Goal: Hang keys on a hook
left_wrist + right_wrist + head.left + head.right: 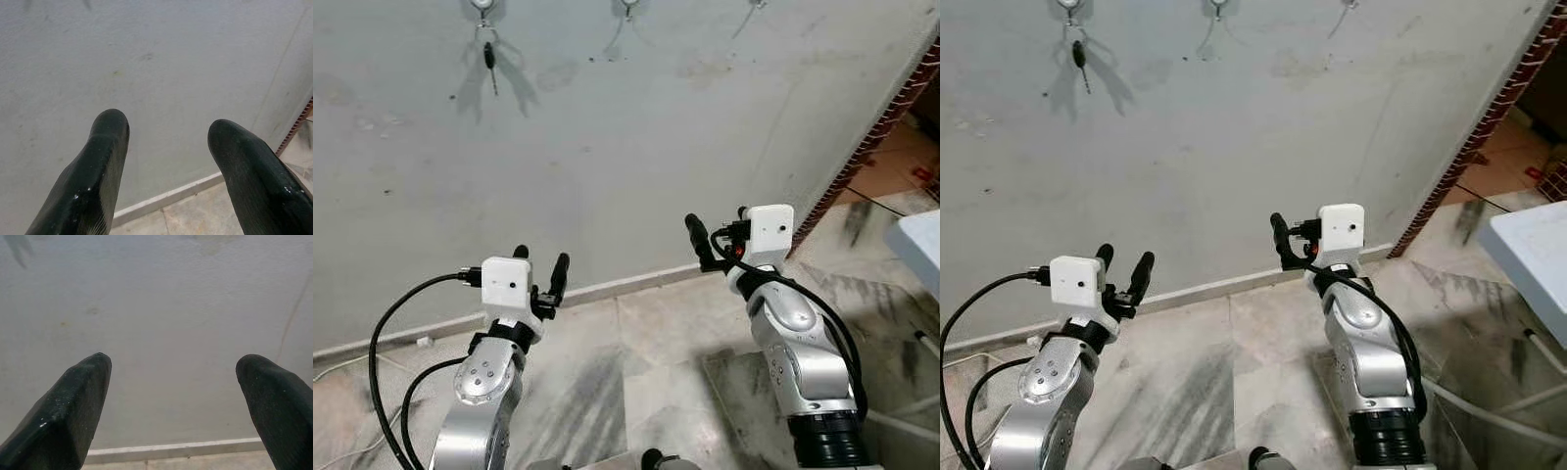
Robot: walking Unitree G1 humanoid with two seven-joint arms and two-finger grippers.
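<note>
item: key (489, 56), dark, 1 visible. location: high on the grey wall (636, 166), hanging from the leftmost hook (481, 8) and casting a split shadow on the plaster. it hangs free, with nothing touching it but the hook.

item: hooks, 3 in a row along the top of the wall. the middle hook (627, 8) and the rightmost hook (756, 5) carry nothing that can be made out.

item: left gripper (539, 266), raised in front of the wall at mid height, well below the key. fingers spread moderately apart, nothing between them; the left wrist view shows bare wall and the skirting strip (166, 198) through the gap.

item: right gripper (171, 396), raised at a similar height, well to the right of the key. fingers spread wide, nothing between them; the right wrist view looks through the gap at plain wall.

item: floor (646, 382), marbled tile, meeting the wall at a pale skirting. black cables loop off the left arm. a brick-edged doorway (891, 117) stands at the right, with a pale object's corner (920, 245) beside it.

status, as judged: the hanging looks done, since the key sits on its hook and both grippers are empty and apart from it. nothing of the task appears left beyond lowering the arms or stepping away. whether further keys remain elsewhere cannot be told.
</note>
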